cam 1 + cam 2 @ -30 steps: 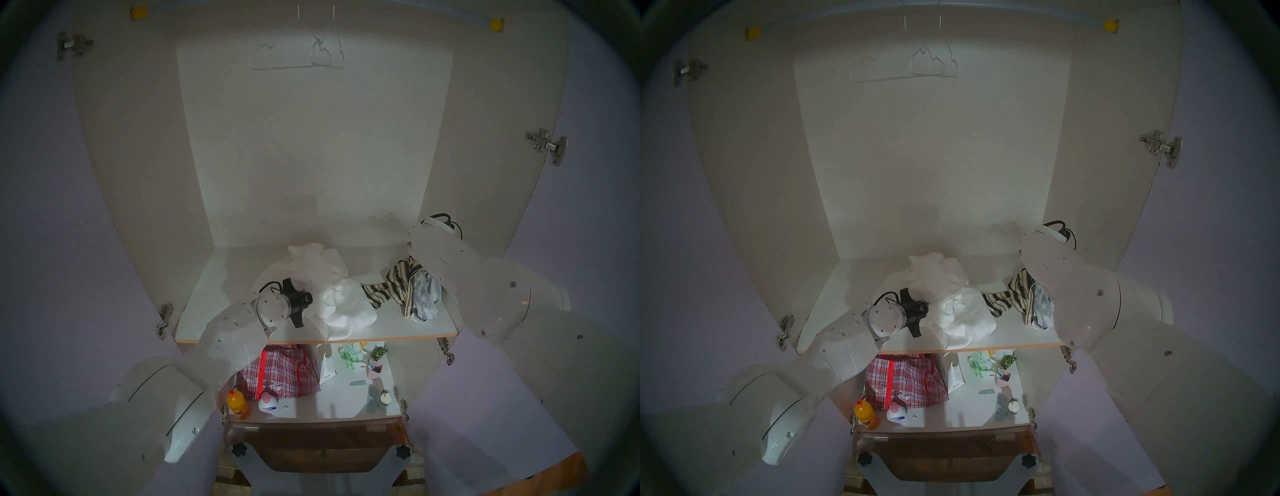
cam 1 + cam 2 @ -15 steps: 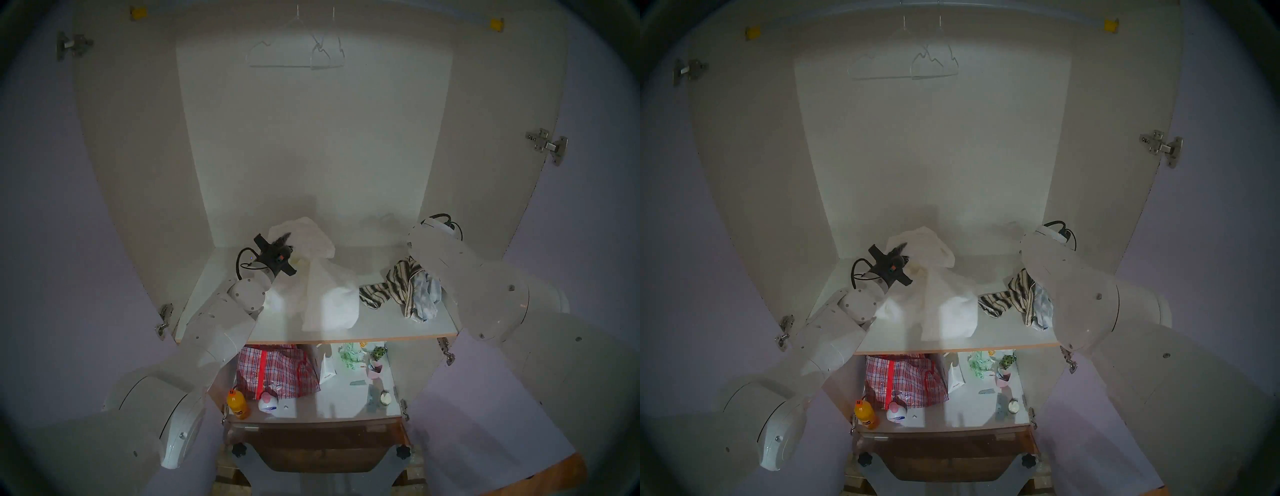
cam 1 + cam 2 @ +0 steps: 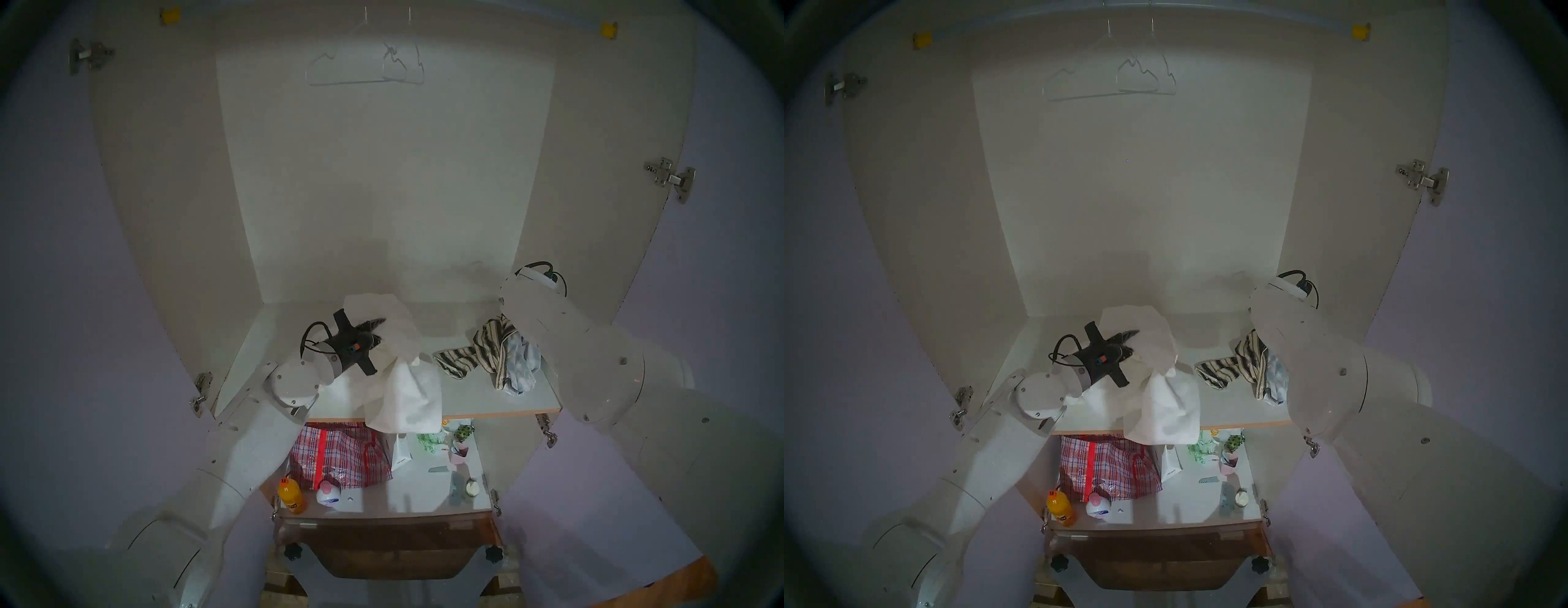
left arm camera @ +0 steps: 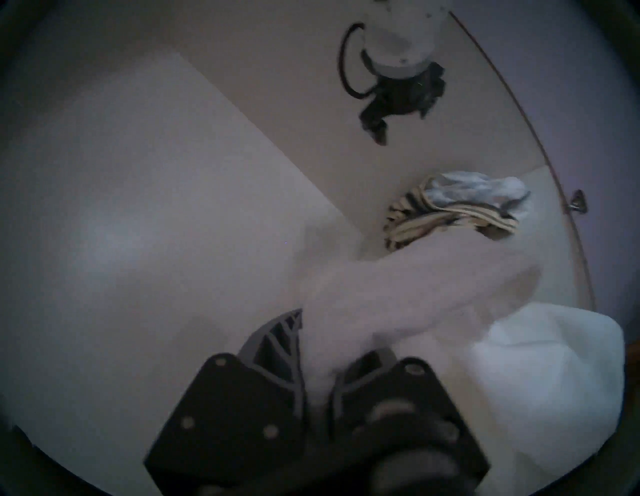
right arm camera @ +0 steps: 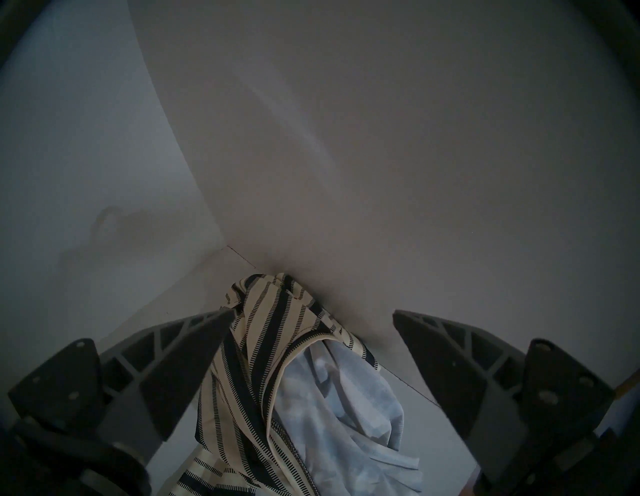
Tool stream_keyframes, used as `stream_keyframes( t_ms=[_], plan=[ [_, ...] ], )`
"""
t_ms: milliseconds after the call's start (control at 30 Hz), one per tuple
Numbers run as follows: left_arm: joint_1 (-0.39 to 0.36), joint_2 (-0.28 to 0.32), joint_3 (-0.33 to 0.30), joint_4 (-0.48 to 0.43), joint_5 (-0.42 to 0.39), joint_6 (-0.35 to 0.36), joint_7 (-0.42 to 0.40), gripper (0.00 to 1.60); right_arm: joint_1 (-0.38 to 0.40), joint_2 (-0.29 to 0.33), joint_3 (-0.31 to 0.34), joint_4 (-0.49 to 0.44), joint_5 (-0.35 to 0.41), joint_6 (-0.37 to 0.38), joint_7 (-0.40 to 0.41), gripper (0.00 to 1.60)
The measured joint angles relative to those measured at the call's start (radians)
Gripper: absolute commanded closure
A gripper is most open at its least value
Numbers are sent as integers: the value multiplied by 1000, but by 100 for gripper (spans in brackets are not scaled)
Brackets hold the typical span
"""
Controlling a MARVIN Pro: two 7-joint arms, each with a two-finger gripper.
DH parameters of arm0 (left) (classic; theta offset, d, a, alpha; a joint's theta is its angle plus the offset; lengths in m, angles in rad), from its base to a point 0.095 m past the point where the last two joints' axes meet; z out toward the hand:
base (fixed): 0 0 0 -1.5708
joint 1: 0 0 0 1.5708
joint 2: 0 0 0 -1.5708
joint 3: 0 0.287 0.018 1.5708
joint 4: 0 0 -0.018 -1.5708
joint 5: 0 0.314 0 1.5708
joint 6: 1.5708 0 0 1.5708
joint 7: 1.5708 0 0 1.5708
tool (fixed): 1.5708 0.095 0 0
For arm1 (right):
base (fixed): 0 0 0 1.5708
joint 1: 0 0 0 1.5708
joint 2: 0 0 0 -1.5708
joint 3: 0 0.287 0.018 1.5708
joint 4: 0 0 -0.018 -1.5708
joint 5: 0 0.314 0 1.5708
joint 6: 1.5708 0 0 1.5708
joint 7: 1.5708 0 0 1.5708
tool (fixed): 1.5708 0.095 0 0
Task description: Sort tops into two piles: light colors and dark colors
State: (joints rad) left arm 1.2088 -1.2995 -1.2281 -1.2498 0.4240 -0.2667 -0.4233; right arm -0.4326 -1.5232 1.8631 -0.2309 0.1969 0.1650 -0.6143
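My left gripper (image 3: 375,329) is shut on the white and cream tops (image 3: 407,395), mid-shelf; their lower part hangs over the shelf (image 3: 500,401) front edge. In the left wrist view both fingers (image 4: 277,343) pinch this cloth (image 4: 398,287). The beige top with black stripes (image 3: 479,352) lies at the right with the pale grey-blue top (image 3: 524,361) against it. My right gripper (image 5: 311,313) is open, its fingers on either side of the striped top (image 5: 249,363) and the grey-blue top (image 5: 339,415), in the back right corner. My arm hides it in the head views.
The lower shelf (image 3: 407,496) holds a red checked bag (image 3: 339,456), an orange bottle (image 3: 291,494), a white bottle (image 3: 329,494), a white paper bag (image 3: 401,452) and a pink cup (image 3: 459,452). Wire hangers (image 3: 365,68) hang from the rail above. Cupboard walls close both sides.
My left gripper took hold of the white cloth, raised it toward the back left, then came forward and right. The cloth now drapes over the shelf edge. The right arm has not moved.
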Motion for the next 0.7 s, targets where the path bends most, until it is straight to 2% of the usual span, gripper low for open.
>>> stream_keyframes(
  t_ms=[67, 133, 200, 233, 267, 300, 333, 367, 467, 533, 700],
  plan=[
    [-11, 5, 18, 12, -3, 55, -71, 160, -9, -2, 0, -17, 0, 4, -1, 0],
    [-24, 11, 51, 19, 39, 92, -122, 139, -15, -5, 0, -30, 0, 7, -1, 0],
    [-33, 7, 64, 39, 102, 131, -119, 109, -21, -7, 0, -41, 0, 13, -1, 0],
    [-39, 5, 65, 55, 127, 147, -113, 99, -23, -7, 0, -45, 0, 14, -1, 0],
    [-46, 5, 64, 74, 151, 160, -109, 106, -25, -7, 0, -51, 0, 17, -1, 0],
    [-51, 7, 61, 89, 155, 160, -110, 102, -28, -8, 0, -57, 0, 20, -1, 0],
    [-54, 11, 58, 97, 155, 154, -117, 24, -31, -9, 0, -63, 0, 23, -1, 0],
    [-59, 19, 59, 100, 153, 147, -138, 0, -33, -10, 0, -67, 0, 24, -1, 0],
    [-75, 75, 96, 77, 134, 113, -242, 0, -38, -11, 0, -75, 0, 28, -1, 0],
    [-81, 107, 96, 58, 107, 102, -313, 0, -40, -11, 0, -80, 0, 30, -1, 0],
    [-126, 118, 47, 19, -6, 91, -489, 0, -49, -13, 0, -95, 0, 36, -1, 0]
  ],
)
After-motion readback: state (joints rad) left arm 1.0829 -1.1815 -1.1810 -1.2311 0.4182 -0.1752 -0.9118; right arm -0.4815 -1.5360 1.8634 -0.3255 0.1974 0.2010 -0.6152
